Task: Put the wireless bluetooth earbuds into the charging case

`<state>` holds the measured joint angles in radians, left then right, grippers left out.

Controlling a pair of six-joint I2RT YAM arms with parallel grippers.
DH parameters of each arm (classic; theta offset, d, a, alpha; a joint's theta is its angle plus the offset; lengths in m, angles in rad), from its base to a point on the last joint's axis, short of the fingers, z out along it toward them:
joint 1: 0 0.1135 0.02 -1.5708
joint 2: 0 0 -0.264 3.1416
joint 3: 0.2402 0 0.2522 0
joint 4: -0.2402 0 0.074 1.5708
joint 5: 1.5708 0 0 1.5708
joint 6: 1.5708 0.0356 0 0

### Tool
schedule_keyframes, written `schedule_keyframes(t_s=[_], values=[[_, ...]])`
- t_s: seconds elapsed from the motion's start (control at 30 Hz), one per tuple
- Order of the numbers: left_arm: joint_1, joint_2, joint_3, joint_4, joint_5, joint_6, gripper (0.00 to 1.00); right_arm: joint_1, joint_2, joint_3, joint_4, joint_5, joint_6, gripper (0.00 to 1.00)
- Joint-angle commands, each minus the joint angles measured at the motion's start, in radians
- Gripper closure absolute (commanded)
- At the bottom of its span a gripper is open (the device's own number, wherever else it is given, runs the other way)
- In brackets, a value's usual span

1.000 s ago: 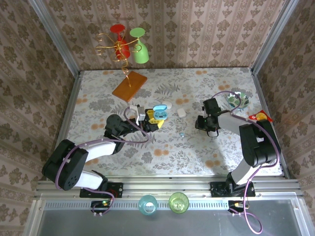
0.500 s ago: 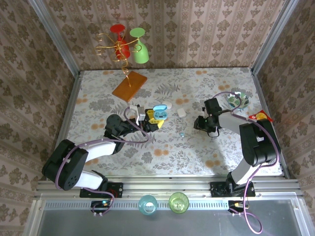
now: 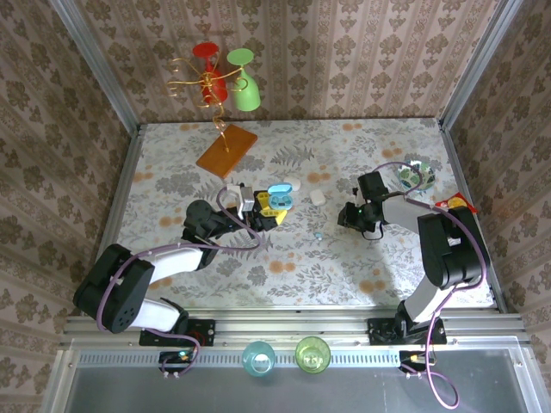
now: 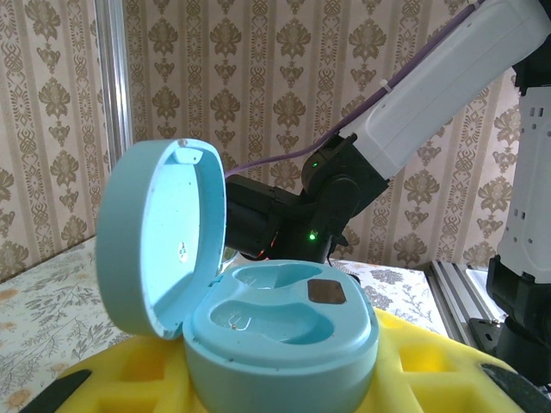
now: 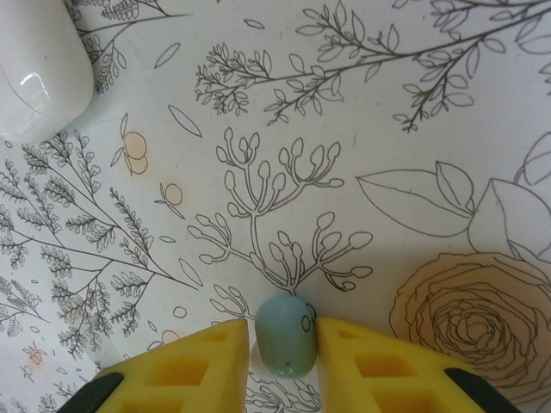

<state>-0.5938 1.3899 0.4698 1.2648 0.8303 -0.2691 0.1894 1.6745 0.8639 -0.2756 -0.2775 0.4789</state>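
Note:
The pale blue charging case (image 4: pixel 284 331) stands open, its lid tipped up on the left and both wells empty. My left gripper (image 4: pixel 284 387) is shut on it from below with its yellow fingers (image 4: pixel 448 370); from above the case (image 3: pixel 278 198) sits at that gripper (image 3: pixel 274 209). On the tablecloth, a pale blue earbud (image 5: pixel 286 337) lies between the yellow fingers (image 5: pixel 379 361) of my right gripper (image 5: pixel 284 348), which is still partly open. That gripper (image 3: pixel 347 218) points down at the table. Another tiny bluish earbud (image 3: pixel 318 234) lies on the cloth between the arms.
Two white pebble-like cases (image 3: pixel 318 197) (image 3: pixel 294 183) lie behind the blue case; one (image 5: pixel 34 69) shows at the upper left of the right wrist view. A glass rack on a wooden base (image 3: pixel 226 151) stands at the back left, a round patterned object (image 3: pixel 417 175) at the right.
My right gripper has shifted slightly to the left over the cloth. The left arm and the open case have not moved.

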Motion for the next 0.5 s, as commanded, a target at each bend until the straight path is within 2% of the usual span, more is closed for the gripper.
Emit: schedule_keyframes(t_s=[0.0,0.47], values=[[0.005,-0.005,0.021,0.029,0.023,-0.023,0.75,-0.006,0.027,-0.009,0.036,-0.031,0.022,0.73],[0.002,0.008,0.032,0.029,0.029,-0.026,0.75,-0.030,0.033,-0.039,0.138,-0.118,0.075,0.72]])
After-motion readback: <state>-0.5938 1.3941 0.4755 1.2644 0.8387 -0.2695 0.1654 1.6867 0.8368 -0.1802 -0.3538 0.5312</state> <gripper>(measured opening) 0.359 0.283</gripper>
